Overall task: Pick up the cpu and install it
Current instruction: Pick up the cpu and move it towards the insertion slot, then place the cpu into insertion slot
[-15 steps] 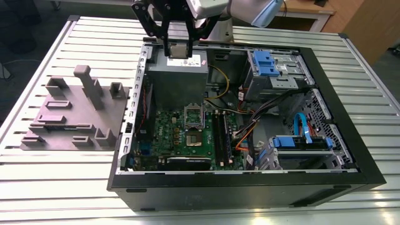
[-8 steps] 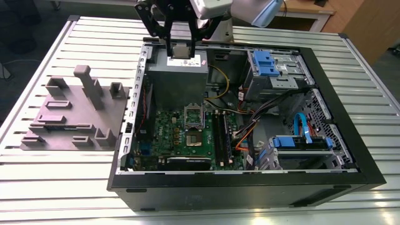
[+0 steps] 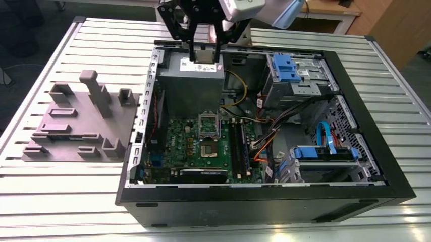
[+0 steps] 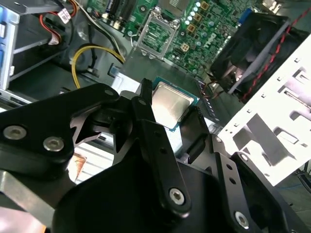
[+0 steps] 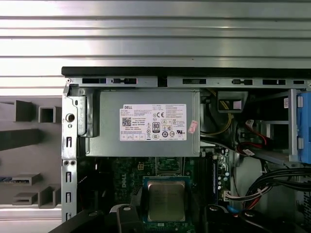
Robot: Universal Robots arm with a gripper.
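— Where the gripper (image 3: 204, 54) hangs over the power supply (image 3: 192, 83), what do we confirm in the exterior view?
— Its position. In both wrist views we see it pinching the cpu (image 4: 169, 104) (image 5: 166, 200) by opposite edges.

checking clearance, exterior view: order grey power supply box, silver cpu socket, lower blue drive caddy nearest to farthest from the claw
1. grey power supply box, directly below the claw
2. silver cpu socket, on the green motherboard
3. lower blue drive caddy, toward the exterior view's right
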